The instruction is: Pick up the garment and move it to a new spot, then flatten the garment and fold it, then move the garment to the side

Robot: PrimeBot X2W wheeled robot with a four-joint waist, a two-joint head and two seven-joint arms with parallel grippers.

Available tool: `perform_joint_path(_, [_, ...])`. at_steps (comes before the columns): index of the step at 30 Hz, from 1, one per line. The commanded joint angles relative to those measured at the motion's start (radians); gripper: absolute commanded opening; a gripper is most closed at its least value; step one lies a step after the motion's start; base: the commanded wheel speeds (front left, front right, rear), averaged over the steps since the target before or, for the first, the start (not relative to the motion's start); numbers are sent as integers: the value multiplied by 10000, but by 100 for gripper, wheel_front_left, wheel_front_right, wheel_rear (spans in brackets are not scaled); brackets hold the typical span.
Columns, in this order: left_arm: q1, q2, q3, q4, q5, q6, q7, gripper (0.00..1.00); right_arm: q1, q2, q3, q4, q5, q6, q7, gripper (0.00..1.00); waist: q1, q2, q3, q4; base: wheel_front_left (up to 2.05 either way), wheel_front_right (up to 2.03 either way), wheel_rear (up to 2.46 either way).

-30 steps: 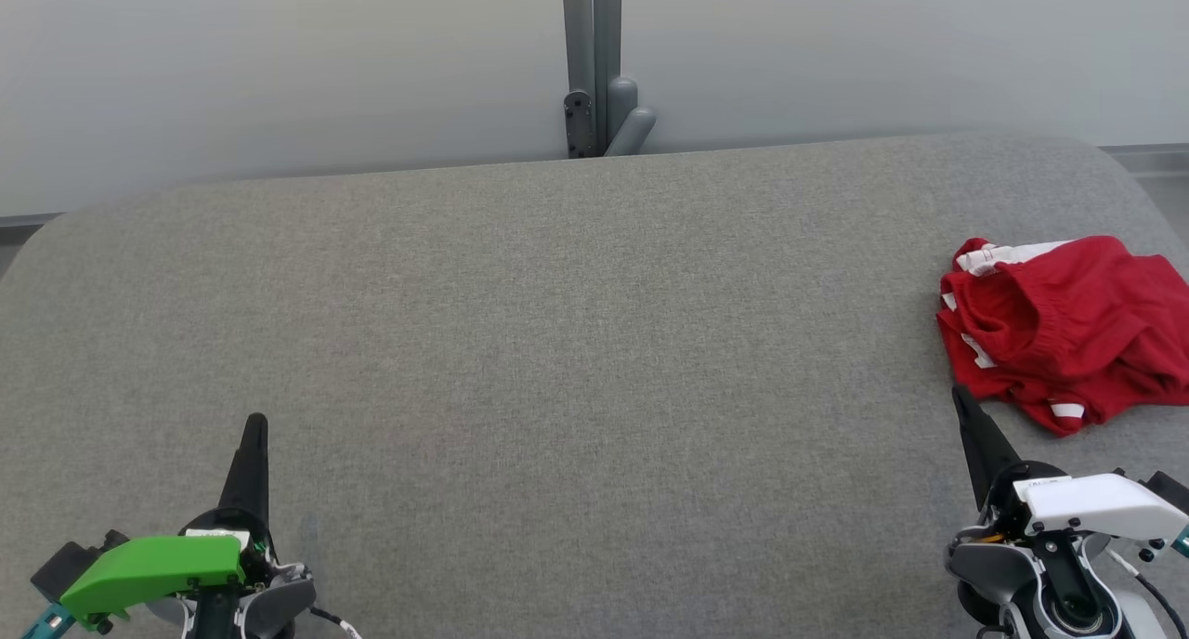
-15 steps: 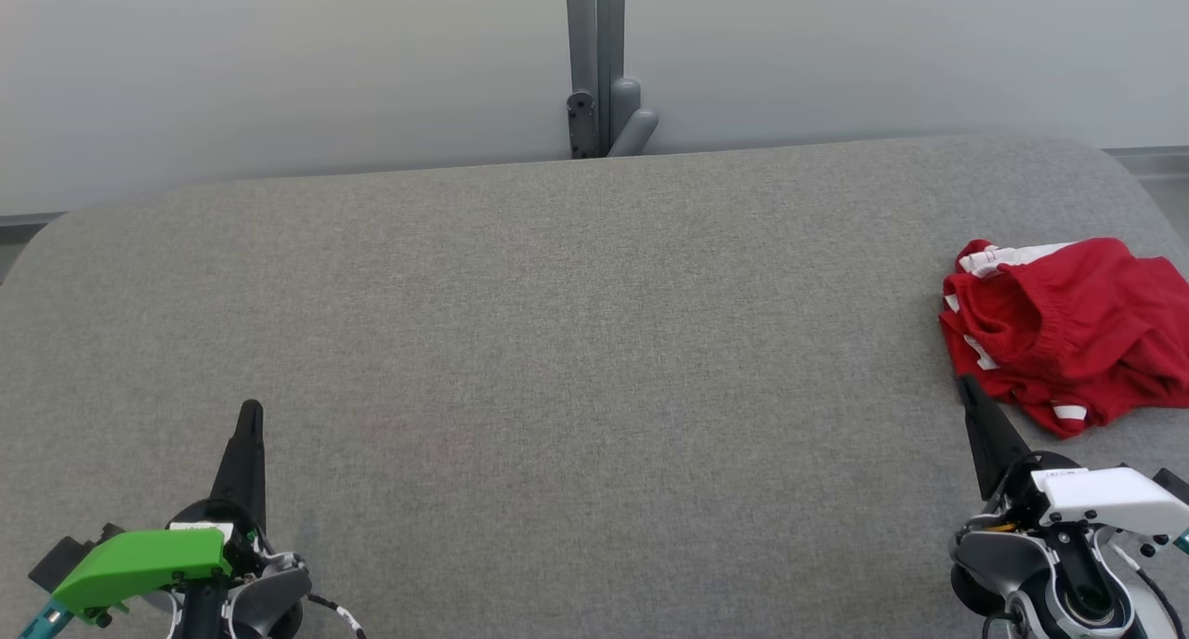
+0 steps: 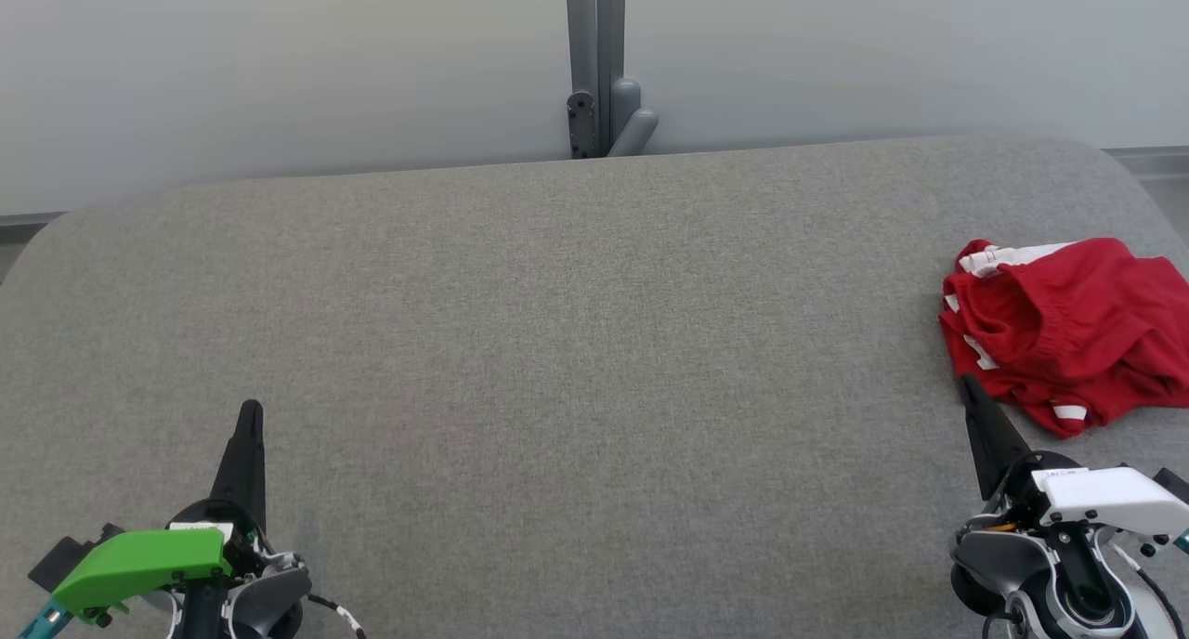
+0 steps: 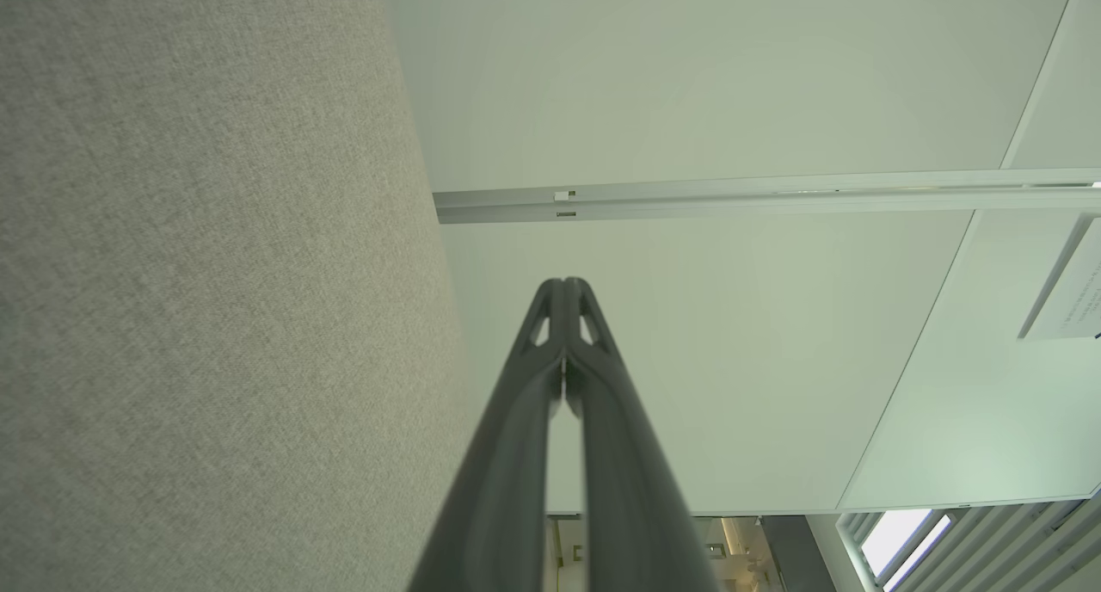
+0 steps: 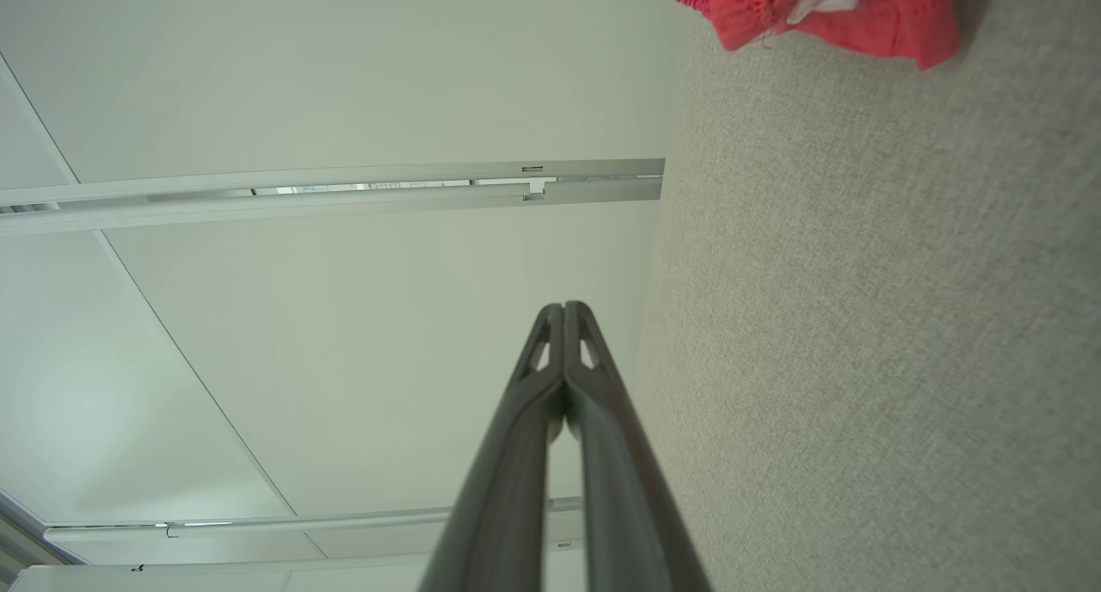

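Red crumpled garment [image 3: 1068,328], white trim, on a grey woven-fabric counter [image 3: 576,342].
Left gripper [image 3: 250,409] and right gripper [image 3: 967,384]: fingers together, empty.

in front of me lies a wide tabletop [image 3: 557,342] covered in grey woven fabric, with its far corners rounded off at 10 and 2 o'clock. the cloth sits flat and even across the middle. out at 3 o'clock a pair of red shorts [image 3: 1068,328] lies crumpled in a heap directly on the fabric. the elastic waistband gapes open and white stripes show along the folds. the heap runs past the edge of my head view, so i can't tell how close it is to the table's rim.
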Motion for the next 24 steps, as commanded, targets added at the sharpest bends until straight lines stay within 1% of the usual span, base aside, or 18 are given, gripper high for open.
perform_joint_path(1, [-82, 65, 51, -24, -2, -51, 9, 0, -36, -43, -33, -48, 11, 4, 55, 0, -1, 60, 0, 0, 0, 0, 0])
perform_joint_path(24, [-82, 64, 51, -25, -2, -51, 9, 0, -38, -26, -51, -47, -14, 4, 58, 0, -1, 60, 0, 0, 0, 0, 0])
